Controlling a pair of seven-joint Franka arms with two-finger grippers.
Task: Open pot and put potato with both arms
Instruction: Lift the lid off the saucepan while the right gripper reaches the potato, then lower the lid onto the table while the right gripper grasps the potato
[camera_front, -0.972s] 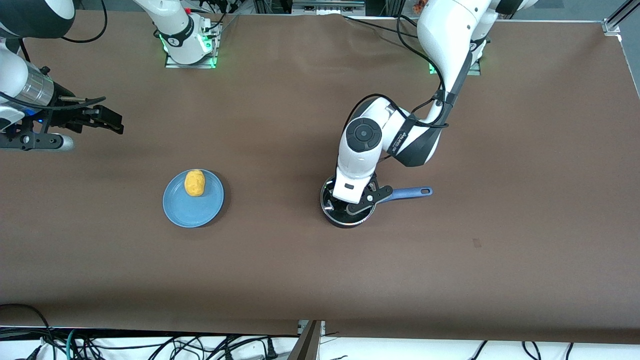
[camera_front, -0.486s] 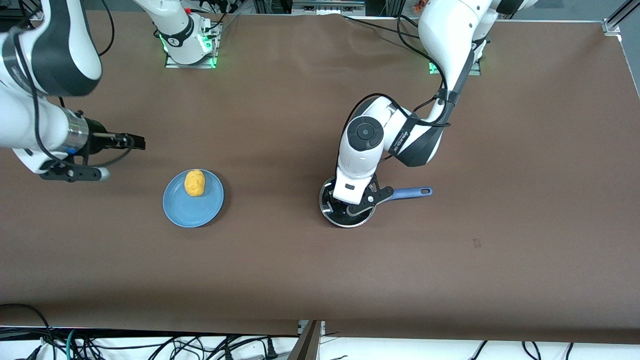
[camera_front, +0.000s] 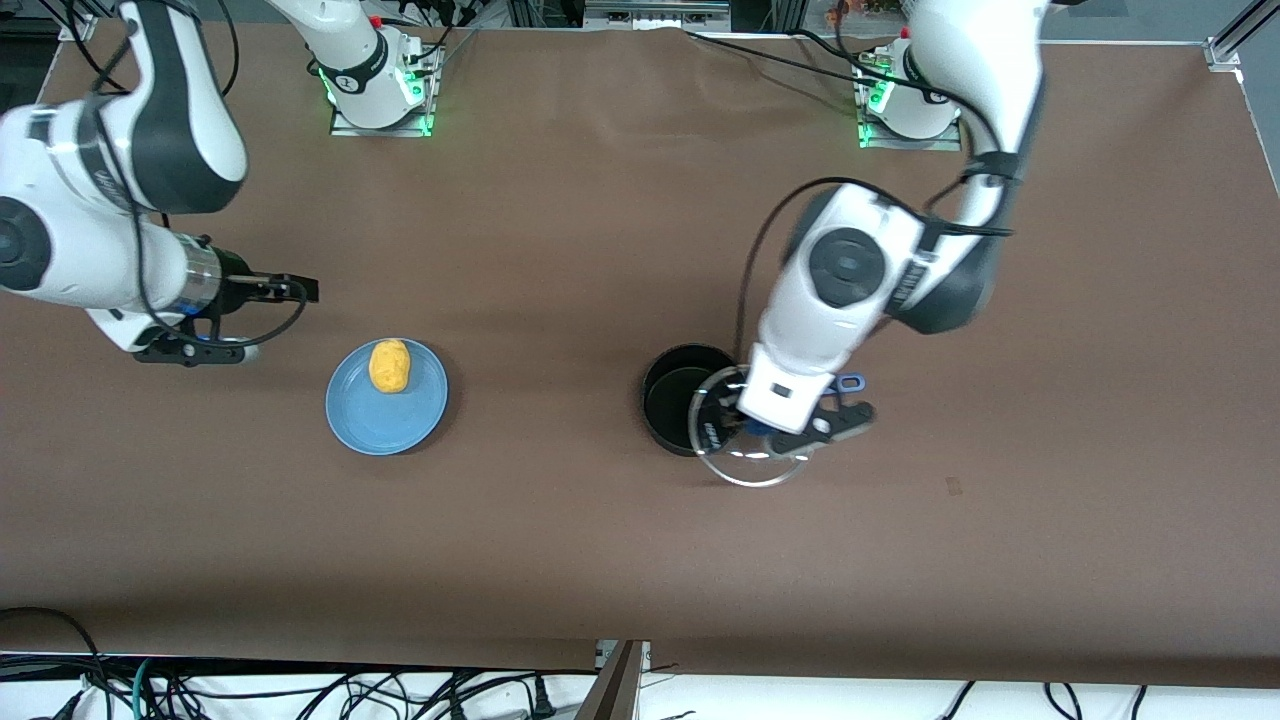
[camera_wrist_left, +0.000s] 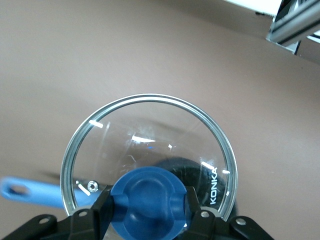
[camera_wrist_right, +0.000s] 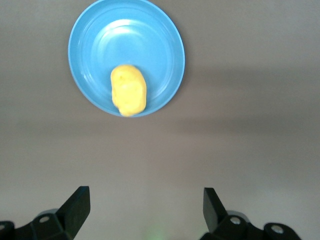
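Note:
The black pot (camera_front: 672, 398) stands open on the table, and its blue handle (camera_front: 851, 380) is mostly hidden under my left arm. My left gripper (camera_front: 752, 426) is shut on the blue knob (camera_wrist_left: 149, 197) of the glass lid (camera_front: 742, 474). It holds the lid up, over the pot's edge on its handle side. The lid (camera_wrist_left: 150, 135) fills the left wrist view, with the pot handle (camera_wrist_left: 22, 190) below it. The yellow potato (camera_front: 390, 366) lies on a light-blue plate (camera_front: 385, 428). My right gripper (camera_front: 300, 290) is open and empty, over the table beside the plate, toward the right arm's end. The right wrist view shows the potato (camera_wrist_right: 128, 90) on the plate (camera_wrist_right: 150, 40) ahead of the gripper (camera_wrist_right: 145, 205).
The table is covered with a brown mat (camera_front: 560, 540). The two arm bases (camera_front: 375, 95) stand along its edge farthest from the front camera. Cables hang off the table's edge nearest to that camera.
My left gripper has lifted the lid off the pot and carried it toward the handle side. My right gripper has moved toward the plate with the potato.

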